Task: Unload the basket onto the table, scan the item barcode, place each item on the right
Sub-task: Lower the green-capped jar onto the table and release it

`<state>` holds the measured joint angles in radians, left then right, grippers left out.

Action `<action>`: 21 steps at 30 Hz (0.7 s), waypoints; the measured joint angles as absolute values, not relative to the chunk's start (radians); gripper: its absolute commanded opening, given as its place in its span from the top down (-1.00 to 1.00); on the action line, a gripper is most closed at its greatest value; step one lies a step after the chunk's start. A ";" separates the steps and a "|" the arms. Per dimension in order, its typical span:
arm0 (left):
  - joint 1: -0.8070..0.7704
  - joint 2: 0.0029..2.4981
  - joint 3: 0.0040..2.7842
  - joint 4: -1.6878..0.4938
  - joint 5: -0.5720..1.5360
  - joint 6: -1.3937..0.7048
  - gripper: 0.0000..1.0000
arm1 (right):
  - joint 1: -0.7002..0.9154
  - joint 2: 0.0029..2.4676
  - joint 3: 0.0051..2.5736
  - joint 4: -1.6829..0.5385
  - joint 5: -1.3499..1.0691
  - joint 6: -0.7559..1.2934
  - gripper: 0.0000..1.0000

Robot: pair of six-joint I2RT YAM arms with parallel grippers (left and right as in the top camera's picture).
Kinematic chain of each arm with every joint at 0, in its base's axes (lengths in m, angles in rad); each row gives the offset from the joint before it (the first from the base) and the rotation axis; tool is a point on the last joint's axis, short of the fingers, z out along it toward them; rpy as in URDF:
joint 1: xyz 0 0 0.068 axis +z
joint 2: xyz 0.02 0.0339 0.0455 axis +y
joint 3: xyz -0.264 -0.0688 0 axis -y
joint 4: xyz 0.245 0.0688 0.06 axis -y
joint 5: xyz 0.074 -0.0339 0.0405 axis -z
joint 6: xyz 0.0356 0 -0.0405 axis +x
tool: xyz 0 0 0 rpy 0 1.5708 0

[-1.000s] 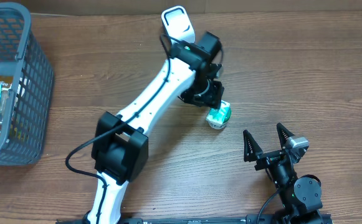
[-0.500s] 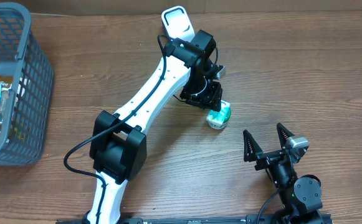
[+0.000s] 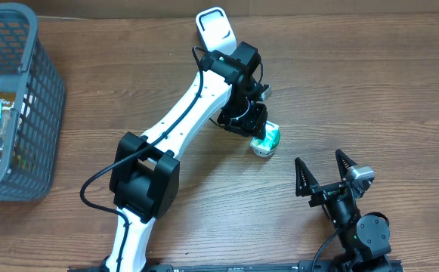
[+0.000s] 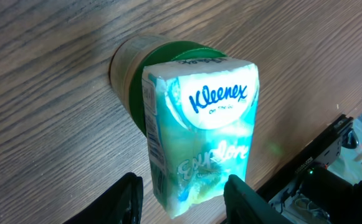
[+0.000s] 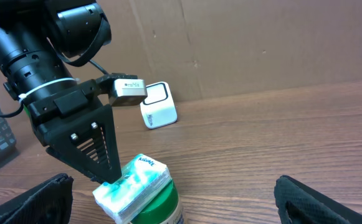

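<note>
Teal Kleenex pack [image 4: 199,124] sits inside our left pincer [image 4: 184,199], can't tell if it's pinched; right pincer [image 3: 317,156] is spread. Next we'd lift it, barcode toward the white scanner [image 3: 213,26].

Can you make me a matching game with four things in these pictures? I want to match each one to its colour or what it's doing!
Things:
1. tissue pack
2. basket
3. scanner
4. right end effector

Clues:
A. white
B. sitting on top of the green lid
C. wide open, holding nothing
D. grey, with packets inside

Right pairs: 1-B, 2-D, 3-A, 4-C
</note>
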<state>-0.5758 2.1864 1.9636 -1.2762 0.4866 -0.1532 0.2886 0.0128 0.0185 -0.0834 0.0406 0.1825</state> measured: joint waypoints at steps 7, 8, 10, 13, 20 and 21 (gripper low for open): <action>-0.576 2.190 1.954 -1.253 0.487 -0.154 0.13 | 0.289 0.013 0.019 -0.084 0.041 0.183 -1.00; -0.576 2.190 1.948 -1.243 0.486 -0.154 0.17 | 0.289 0.013 0.019 -0.083 0.041 0.183 -1.00; -0.576 2.190 1.932 -1.221 0.486 -0.159 0.21 | 0.289 0.013 0.019 -0.083 0.041 0.183 -1.00; -0.576 2.191 1.895 -1.186 0.489 -0.176 0.34 | 0.289 0.013 0.019 -0.083 0.041 0.183 -1.00; -0.575 2.191 1.885 -1.174 0.520 -0.198 0.86 | 0.289 0.013 0.019 -0.083 0.041 0.183 -1.00; -0.575 2.191 1.885 -1.174 0.524 -0.200 0.91 | 0.289 0.013 0.019 -0.083 0.041 0.183 -1.00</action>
